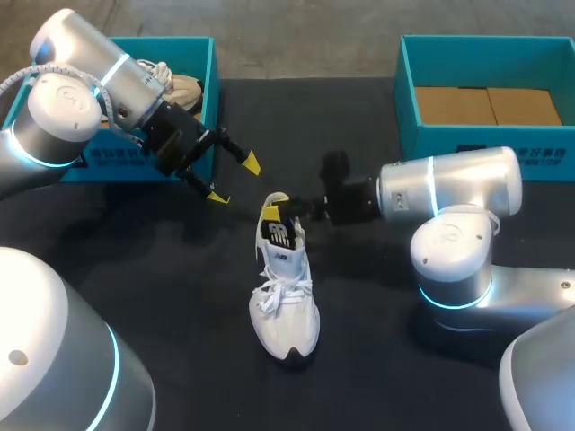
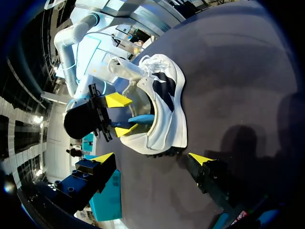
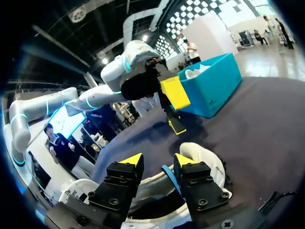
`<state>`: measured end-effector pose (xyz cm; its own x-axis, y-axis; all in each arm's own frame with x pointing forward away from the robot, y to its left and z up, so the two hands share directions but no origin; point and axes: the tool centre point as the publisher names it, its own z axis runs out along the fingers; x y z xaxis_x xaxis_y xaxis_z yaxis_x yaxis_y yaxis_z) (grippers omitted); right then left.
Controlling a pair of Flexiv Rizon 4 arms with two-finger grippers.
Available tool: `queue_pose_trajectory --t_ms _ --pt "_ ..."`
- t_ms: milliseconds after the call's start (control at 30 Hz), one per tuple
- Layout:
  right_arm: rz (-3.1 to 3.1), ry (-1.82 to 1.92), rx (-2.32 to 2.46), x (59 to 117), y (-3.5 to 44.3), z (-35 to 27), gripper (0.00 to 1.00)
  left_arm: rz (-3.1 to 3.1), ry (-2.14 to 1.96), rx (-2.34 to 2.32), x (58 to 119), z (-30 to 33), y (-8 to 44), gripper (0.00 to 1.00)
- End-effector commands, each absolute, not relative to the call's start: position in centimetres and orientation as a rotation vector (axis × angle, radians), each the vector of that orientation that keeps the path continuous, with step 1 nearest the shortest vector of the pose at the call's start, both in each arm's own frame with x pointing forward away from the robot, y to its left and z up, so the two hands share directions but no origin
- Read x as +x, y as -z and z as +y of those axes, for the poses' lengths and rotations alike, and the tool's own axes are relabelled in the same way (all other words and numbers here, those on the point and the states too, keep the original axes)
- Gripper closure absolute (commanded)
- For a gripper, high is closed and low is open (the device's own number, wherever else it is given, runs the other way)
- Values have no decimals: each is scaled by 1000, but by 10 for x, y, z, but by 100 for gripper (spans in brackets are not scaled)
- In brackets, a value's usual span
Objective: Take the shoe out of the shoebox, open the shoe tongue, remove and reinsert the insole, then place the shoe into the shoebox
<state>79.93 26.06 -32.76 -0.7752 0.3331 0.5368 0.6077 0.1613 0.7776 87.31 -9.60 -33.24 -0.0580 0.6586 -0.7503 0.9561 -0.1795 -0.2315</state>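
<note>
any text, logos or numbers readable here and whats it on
Right shoebox: dark print on the front wall, too small to read.
Left shoebox: dark print on the front wall, partly hidden, unreadable.
White sneaker: dark side logo, a mark rather than readable words.
Nothing can be quoted.

- The white shoe (image 1: pixel 284 301) stood mid-table, toe toward 6 o'clock.
- The right gripper (image 1: pixel 283 208) sat at its heel, reaching in from 3 o'clock.
- The left gripper (image 1: pixel 234 180) hung spread at the shoe's 10 o'clock, apart from it.
</note>
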Motion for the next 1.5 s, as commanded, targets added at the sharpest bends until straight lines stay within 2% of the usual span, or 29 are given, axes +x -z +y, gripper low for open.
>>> queue_pose_trajectory --t_ms 33,367,1200,1300,1333,1400,1433,1467,1500 --pt "-2218 1671 -905 798 322 263 57 1722 1103 1857 873 -96 332 0" --pt "-2309 1667 -876 797 308 262 56 1722 1103 1857 873 -96 332 0" --pt "-2352 1710 -841 800 336 246 61 1722 1103 1857 873 -96 332 0" --pt "-2350 1712 -842 801 337 246 65 1722 1103 1857 873 -96 332 0" --pt "-2346 1714 -847 802 339 245 76 1722 1103 1857 873 -96 332 0" --pt "-2341 1717 -852 803 341 246 81 1722 1103 1857 873 -96 332 0" --pt "-2339 1717 -854 804 341 246 94 1722 1103 1857 873 -96 332 0" --pt "-2336 1717 -857 804 342 246 99 1722 1103 1857 873 -96 332 0" --pt "-2334 1718 -861 805 343 246 100 1722 1103 1857 873 -96 332 0"
